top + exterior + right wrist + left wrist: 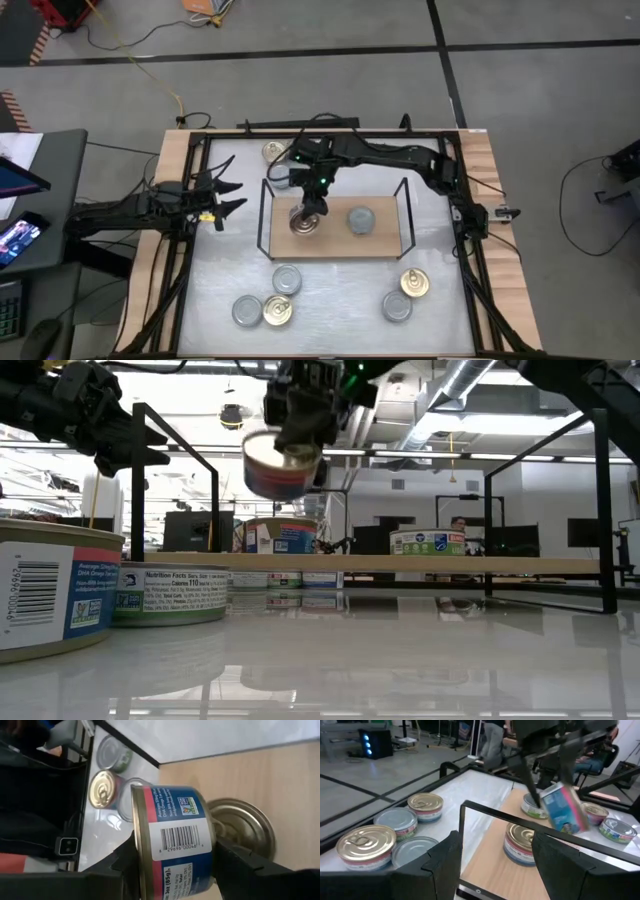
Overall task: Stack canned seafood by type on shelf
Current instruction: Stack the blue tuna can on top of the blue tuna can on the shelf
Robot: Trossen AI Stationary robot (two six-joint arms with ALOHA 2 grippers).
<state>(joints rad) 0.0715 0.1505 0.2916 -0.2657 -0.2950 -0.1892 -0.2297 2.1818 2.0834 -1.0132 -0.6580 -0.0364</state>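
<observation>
Right claw [314, 203] grips blue-label tin [172, 847] tilted above gold-lid tin [305, 224] on shelf [335, 249]; left claw [228, 196] open, off to side.

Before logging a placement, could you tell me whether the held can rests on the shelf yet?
No: the low view shows the can in the right gripper, well above the shelf.

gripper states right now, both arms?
Left gripper: open, empty, at the table's left side beside the shelf.
Right gripper: shut on a tilted gold-lid tin, held above the gold-lid tin on the shelf.
</observation>
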